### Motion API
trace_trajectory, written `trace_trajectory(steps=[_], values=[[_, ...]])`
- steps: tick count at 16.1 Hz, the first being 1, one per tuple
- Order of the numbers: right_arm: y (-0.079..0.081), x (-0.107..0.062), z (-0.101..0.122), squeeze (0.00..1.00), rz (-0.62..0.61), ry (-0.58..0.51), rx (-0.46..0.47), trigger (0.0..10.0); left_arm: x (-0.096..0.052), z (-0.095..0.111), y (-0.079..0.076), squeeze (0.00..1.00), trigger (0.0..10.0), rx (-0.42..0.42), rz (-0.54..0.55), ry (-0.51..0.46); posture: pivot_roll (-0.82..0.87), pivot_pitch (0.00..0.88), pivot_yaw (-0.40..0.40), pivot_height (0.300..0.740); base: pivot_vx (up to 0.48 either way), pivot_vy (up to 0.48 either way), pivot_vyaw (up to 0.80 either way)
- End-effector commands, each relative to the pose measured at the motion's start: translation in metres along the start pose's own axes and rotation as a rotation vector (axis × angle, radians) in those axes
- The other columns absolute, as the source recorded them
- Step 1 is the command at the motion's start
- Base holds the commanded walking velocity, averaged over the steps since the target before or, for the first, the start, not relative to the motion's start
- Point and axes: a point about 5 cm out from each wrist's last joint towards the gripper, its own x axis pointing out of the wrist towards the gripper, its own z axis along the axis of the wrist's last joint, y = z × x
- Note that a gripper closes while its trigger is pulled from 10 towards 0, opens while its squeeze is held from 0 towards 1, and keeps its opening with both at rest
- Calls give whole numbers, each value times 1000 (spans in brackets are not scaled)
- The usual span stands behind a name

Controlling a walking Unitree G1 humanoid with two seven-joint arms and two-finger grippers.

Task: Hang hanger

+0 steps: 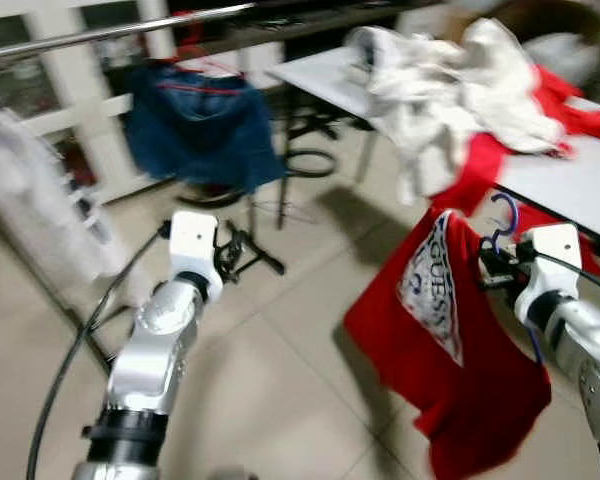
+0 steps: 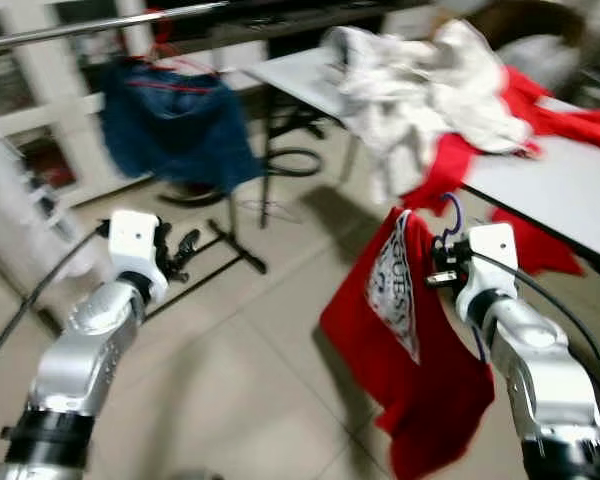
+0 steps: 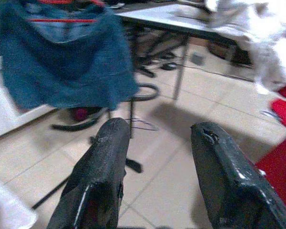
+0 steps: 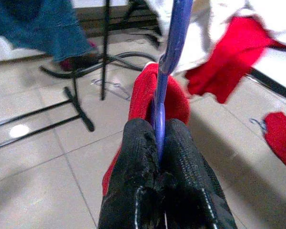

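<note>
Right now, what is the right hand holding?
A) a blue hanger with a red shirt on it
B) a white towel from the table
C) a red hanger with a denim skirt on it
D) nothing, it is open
A: the right hand is shut on the blue hanger, and the red shirt hangs from it. The left hand is open and holds nothing.

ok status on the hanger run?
Right gripper shut on blue hanger, red shirt hanging from it. Left gripper open, empty. Rail ahead, denim garment already on it; rack feet on floor.
</note>
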Motion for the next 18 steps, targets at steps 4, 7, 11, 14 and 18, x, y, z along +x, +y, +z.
trace_trajectory(steps=[4, 7, 11, 14, 18], values=[[1, 0, 10, 0, 24, -57, -7, 10000, 1, 0, 1, 0, 10000, 8, 0, 4, 34, 0, -33, 740, 0, -480, 800], [5, 0, 6, 0, 30, -58, 6, 10000, 3, 3, 1, 0, 10000, 17, -8, -3, 38, 0, -24, 740, 0, -480, 800], [-1, -2, 11, 0, 5, -80, 17, 10000, 12, 11, -6, 0, 10000, 27, -48, -22, 15, 0, -1, 740, 0, -480, 800], [3, 1, 16, 0, 39, -89, -17, 10000, 23, 15, -13, 0, 10000, 28, -98, -21, -23, 0, 47, 740, 0, -320, 800], [29, -7, 19, 0, 171, -89, -31, 10000, 19, 13, -22, 988, 10000, -32, -301, 7, -45, 0, 61, 740, 0, 0, 0]])
